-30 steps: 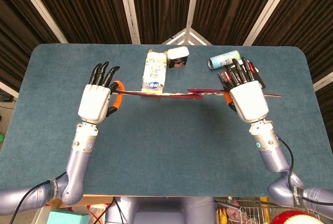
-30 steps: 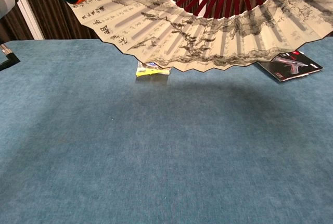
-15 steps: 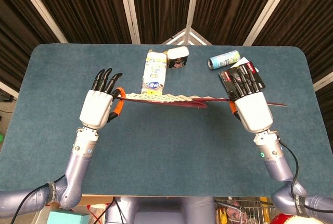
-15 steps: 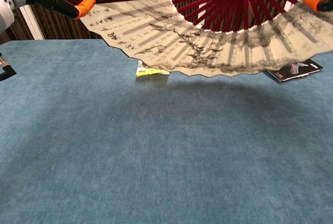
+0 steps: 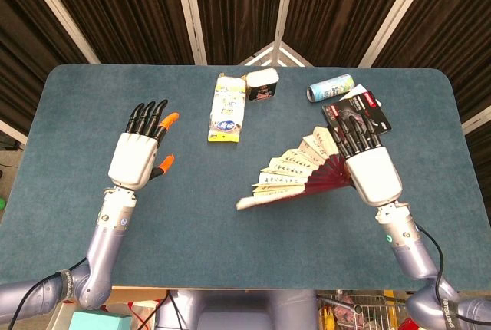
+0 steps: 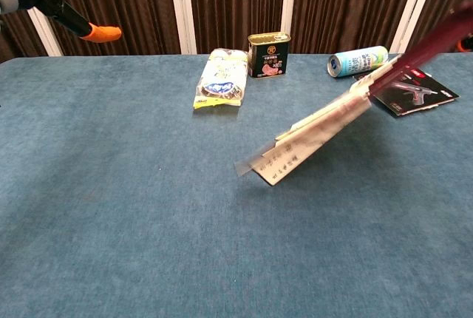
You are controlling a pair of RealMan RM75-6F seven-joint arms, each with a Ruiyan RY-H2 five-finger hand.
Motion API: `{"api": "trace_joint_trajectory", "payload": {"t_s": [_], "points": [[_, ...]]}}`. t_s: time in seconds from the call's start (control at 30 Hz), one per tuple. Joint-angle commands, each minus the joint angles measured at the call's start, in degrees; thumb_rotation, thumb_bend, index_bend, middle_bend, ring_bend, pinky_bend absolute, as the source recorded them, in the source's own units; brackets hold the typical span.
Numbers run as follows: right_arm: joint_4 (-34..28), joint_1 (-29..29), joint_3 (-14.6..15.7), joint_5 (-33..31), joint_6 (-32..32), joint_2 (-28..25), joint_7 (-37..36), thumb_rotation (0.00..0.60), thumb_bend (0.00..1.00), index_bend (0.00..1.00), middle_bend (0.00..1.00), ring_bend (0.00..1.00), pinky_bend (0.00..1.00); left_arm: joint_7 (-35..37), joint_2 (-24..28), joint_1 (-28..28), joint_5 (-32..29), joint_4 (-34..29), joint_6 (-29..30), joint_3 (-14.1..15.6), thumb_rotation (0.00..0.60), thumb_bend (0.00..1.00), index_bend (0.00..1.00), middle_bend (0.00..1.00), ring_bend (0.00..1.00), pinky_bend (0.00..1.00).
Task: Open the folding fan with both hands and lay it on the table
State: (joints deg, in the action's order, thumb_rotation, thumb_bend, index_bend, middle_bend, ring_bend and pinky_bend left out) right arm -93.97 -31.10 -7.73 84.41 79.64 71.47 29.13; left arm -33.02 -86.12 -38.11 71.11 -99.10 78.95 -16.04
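The folding fan [image 5: 295,173] hangs slanted from my right hand [image 5: 371,171], which holds its dark red ribs at the right end. The paper leaf has partly folded together and its free left tip droops toward the blue table [image 5: 230,253]. In the chest view the fan [image 6: 318,129] is motion-blurred and slopes down to the left; I cannot tell whether its tip touches the cloth. My left hand [image 5: 138,153] hovers over the left of the table, fingers spread and holding nothing. Only part of it, with an orange fingertip [image 6: 97,34], shows in the chest view.
A yellow snack packet [image 5: 227,107], a dark tin [image 5: 261,84] and a blue can [image 5: 331,87] lie along the far edge. A black-and-red card [image 5: 367,104] lies under my right fingertips. The packet [image 6: 220,78] lies behind the fan's drooping tip.
My left hand has let go of the fan's left guard and opened. The spread fan swung down to the right and partly collapsed, now hanging from my right hand alone.
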Motion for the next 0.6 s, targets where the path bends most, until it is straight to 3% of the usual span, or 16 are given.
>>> {"api": "trace_joint_trajectory", "payload": {"t_s": [0.03, 0.4, 0.6], "points": [[-0.7, 0.5, 0.5, 0.5, 0.0, -0.4, 0.4, 0.600, 0.35, 0.00, 0.00, 0.00, 0.00, 0.5, 0.5, 0.3, -0.1, -0.2, -0.2, 0.1, 0.600, 0.28, 0.15, 0.00, 0.00, 0.00], [-3.4, 2.6, 1.8, 0.7, -0.9, -2.1, 2.6, 0.600, 0.17, 0.00, 0.00, 0.00, 0.00, 2.3, 2.4, 1.3, -0.2, -1.0, -0.1, -0.3, 0.600, 0.17, 0.13, 0.00, 0.00, 0.00], [-4.4, 2.2, 3.4, 3.7, -3.4, -3.8, 1.1, 0.600, 0.10, 0.00, 0.00, 0.00, 0.00, 2.8, 3.4, 1.6, 0.0, -1.5, -0.1, -0.3, 0.600, 0.15, 0.12, 0.00, 0.00, 0.00]]}}
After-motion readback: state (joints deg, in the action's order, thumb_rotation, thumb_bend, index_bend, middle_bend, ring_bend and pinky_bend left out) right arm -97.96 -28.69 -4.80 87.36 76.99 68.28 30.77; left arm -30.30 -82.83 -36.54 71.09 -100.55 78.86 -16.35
